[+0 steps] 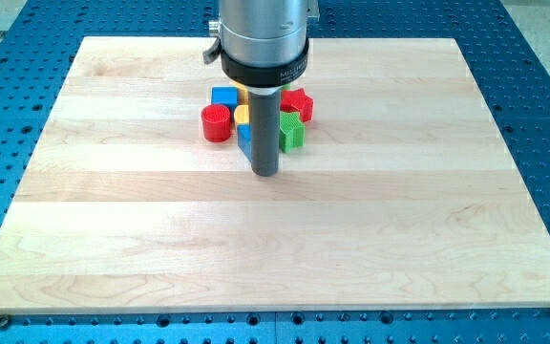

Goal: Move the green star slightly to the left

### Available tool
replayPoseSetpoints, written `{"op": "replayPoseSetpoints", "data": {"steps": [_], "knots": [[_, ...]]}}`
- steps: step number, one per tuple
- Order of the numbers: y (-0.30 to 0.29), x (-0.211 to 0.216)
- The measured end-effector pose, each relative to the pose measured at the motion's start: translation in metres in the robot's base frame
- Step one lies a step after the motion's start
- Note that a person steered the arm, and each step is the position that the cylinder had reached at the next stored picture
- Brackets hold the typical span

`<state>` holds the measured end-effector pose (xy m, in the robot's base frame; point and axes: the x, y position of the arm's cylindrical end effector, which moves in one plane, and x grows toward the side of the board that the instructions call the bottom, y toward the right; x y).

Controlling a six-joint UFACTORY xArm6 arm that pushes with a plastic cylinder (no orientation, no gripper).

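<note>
The green star (291,131) lies in a tight cluster of blocks near the board's upper middle. My tip (264,173) rests on the wood just below and left of the star, with the rod rising in front of the cluster. A blue block (244,139) peeks out at the rod's left edge, touching it or nearly so. The rod hides the cluster's middle.
In the cluster are a red cylinder (216,123) at the left, a blue cube (224,96) above it, a yellow block (242,115) beside the rod, and a red block (299,103) above the green star. The wooden board (275,239) lies on a blue perforated table.
</note>
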<state>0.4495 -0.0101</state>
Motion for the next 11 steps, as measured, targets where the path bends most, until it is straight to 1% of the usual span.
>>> {"op": "replayPoseSetpoints", "data": {"steps": [2,3,4,5,6,8,9,10,11], "knots": [[-0.003,-0.008],[0.013,0.007],[0.082,0.01],[0.088,-0.009],[0.072,-0.012],[0.058,-0.031],[0.085,-0.034],[0.134,-0.071],[0.105,-0.078]]}}
